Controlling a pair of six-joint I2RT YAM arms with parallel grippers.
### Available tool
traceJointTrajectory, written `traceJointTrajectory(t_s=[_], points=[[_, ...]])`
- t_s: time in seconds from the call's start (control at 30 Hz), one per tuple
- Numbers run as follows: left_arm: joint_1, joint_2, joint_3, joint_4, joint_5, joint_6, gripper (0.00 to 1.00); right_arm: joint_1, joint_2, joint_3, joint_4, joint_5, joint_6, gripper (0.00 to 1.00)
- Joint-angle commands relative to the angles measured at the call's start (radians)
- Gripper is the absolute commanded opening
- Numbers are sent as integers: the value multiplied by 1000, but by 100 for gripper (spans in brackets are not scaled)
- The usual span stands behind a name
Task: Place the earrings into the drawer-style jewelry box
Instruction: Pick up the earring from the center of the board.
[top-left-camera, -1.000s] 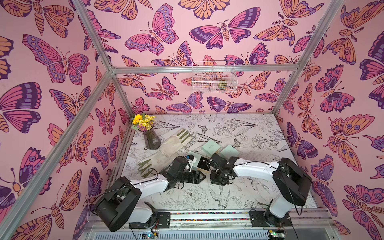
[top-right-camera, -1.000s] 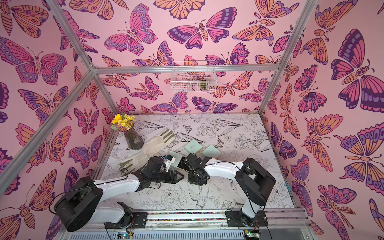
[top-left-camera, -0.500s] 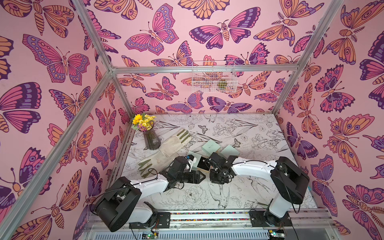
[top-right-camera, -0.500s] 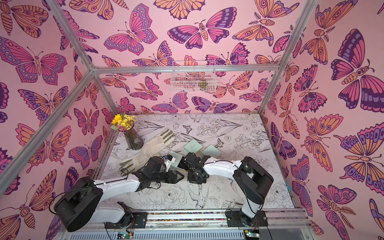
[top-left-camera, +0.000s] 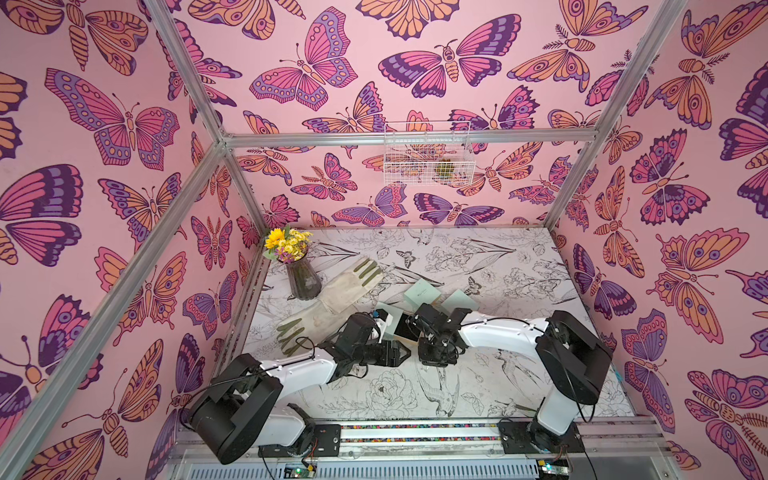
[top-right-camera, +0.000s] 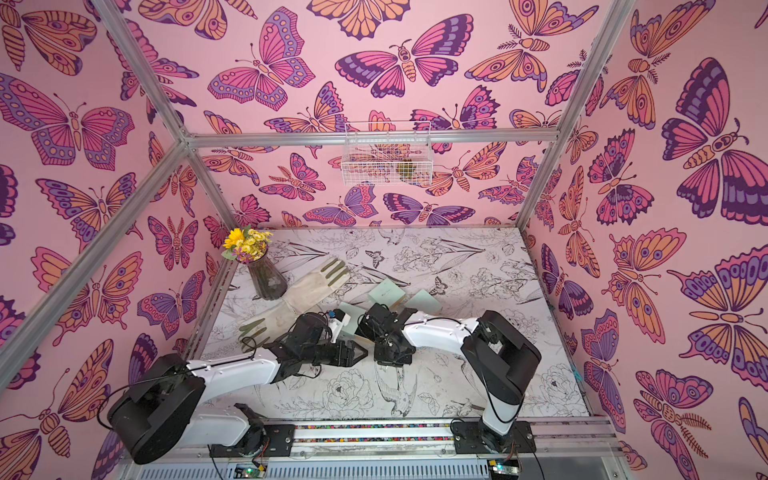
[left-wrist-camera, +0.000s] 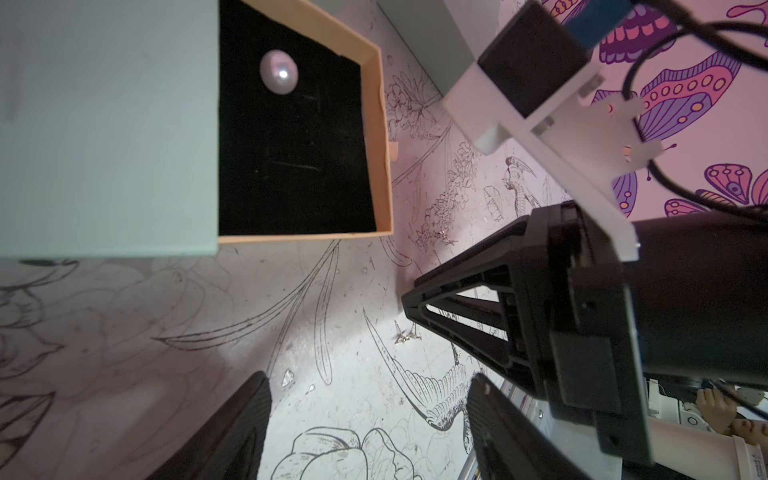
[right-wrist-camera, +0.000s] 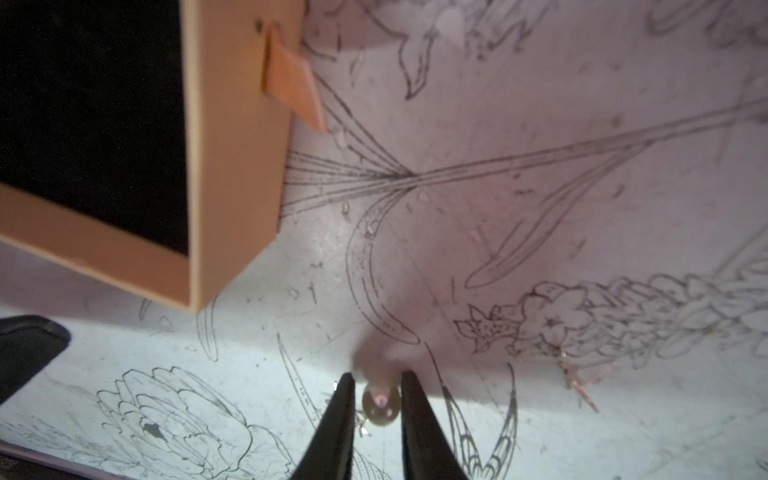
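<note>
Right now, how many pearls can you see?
2. One pearl lies in the open drawer; another sits on the table between the tips of the right claw. The box cover may hide more.

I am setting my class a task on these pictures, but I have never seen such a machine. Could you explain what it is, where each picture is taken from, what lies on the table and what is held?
This is a robot with two arms at a table. Each arm ends in a gripper, a two-fingered pincer. Both top views look down on the whole scene from one camera head. The other two pictures come from a camera on each arm's wrist.

On the table are a vase of flowers, two gloves, pale green boxes and a box with its drawer pulled out. A pearl earring already lies in the drawer.

The left gripper is open and empty. The right gripper has its jaws either side of a round earring. Whether they already pinch it cannot be told.
</note>
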Motion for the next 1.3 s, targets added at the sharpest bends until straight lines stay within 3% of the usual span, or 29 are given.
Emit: traceJointTrajectory(t_s=[0.0, 0.93, 1.13, 1.27], points=[[6, -16, -8, -5, 13, 19, 76, -7, 47, 0, -24, 74, -16, 22], [17, -43, -24, -5, 7, 19, 76, -6, 131, 49, -78, 73, -40, 18], [21, -46, 10, -26, 3, 22, 76, -7, 64, 46, -76, 96, -52, 14], [26, -29, 68, -45, 9, 30, 76, -7, -63, 23, -59, 179, -85, 12]])
